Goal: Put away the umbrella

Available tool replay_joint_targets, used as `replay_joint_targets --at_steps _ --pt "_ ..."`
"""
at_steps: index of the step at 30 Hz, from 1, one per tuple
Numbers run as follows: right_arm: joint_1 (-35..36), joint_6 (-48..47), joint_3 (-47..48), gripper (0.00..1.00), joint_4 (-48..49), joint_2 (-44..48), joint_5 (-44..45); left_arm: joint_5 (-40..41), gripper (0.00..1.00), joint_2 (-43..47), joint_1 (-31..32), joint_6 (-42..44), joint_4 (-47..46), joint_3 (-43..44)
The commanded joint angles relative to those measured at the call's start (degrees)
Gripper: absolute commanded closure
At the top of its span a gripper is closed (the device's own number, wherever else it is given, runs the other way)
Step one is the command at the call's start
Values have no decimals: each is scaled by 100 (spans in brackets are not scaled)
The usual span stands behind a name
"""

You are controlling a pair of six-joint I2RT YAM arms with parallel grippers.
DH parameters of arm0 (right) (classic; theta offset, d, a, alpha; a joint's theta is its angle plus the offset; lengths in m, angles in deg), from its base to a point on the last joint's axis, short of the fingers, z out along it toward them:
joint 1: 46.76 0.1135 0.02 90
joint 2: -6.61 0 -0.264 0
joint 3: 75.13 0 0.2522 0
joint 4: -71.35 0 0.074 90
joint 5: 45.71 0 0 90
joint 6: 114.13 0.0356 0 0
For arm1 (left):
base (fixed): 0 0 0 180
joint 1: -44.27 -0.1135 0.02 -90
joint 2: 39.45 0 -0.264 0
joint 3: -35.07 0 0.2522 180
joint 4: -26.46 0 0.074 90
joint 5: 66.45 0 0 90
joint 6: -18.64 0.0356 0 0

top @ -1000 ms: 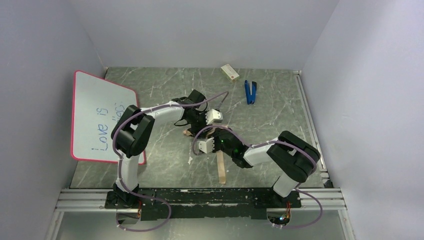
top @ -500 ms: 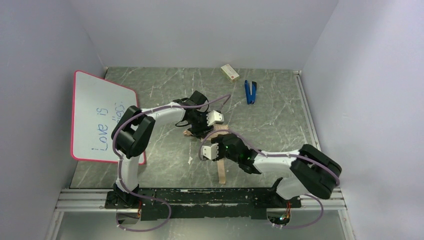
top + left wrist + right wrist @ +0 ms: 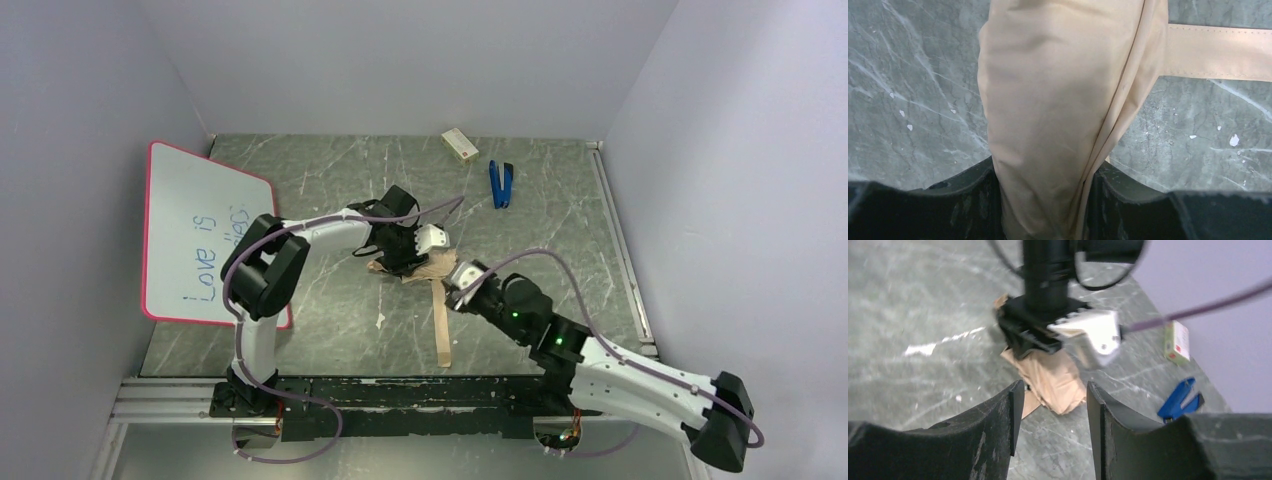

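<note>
The umbrella (image 3: 428,268) is a folded beige fabric bundle lying on the grey marble table, mid-centre. Its long tan strap (image 3: 442,330) trails toward the near edge. My left gripper (image 3: 400,252) is shut on the bundle; in the left wrist view the fabric (image 3: 1048,100) fills the gap between the black jaws of the gripper (image 3: 1046,169), and the strap (image 3: 1218,52) runs off to the right. My right gripper (image 3: 462,284) is open and empty just right of the bundle. In the right wrist view it (image 3: 1054,390) faces the umbrella (image 3: 1053,380) without touching it. Shaft and handle are hidden.
A pink-framed whiteboard (image 3: 200,235) leans at the left wall. A small white box (image 3: 460,145) and a blue clip-like tool (image 3: 501,184) lie at the back; both show in the right wrist view, the box (image 3: 1177,342) and the tool (image 3: 1178,400).
My right arm has swung out to the right, and its gripper has moved from left of the strap to the right of the bundle. The left gripper has kept its hold.
</note>
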Motion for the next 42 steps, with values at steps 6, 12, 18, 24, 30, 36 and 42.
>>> replay_joint_targets --at_steps 6,12,18,24,30,36,42 --pt "12 3202 919 45 -1015 395 3094 1089 95 -106 245 90 -555 -421" --pt "-839 4242 1819 43 -1932 -474 3091 1596 95 -78 572 45 -769 -584" --pt "-3500 4612 2237 43 -1987 -1274 605 2138 95 -160 944 2 -950 -862" --pt "-4205 4455 2686 40 -1717 -2272 -98 2723 95 -272 1268 25 -1203 -1127" --pt "-4300 4083 3180 41 -1392 -3422 -614 3691 95 -219 1711 171 -1951 -1635" --pt "-4305 2743 3925 41 -1641 -4357 -1967 4705 95 -288 2054 441 -2821 -2121" --pt "-4290 1217 4293 39 -2125 -4912 -3408 5491 95 -280 2313 819 -3922 -2701"
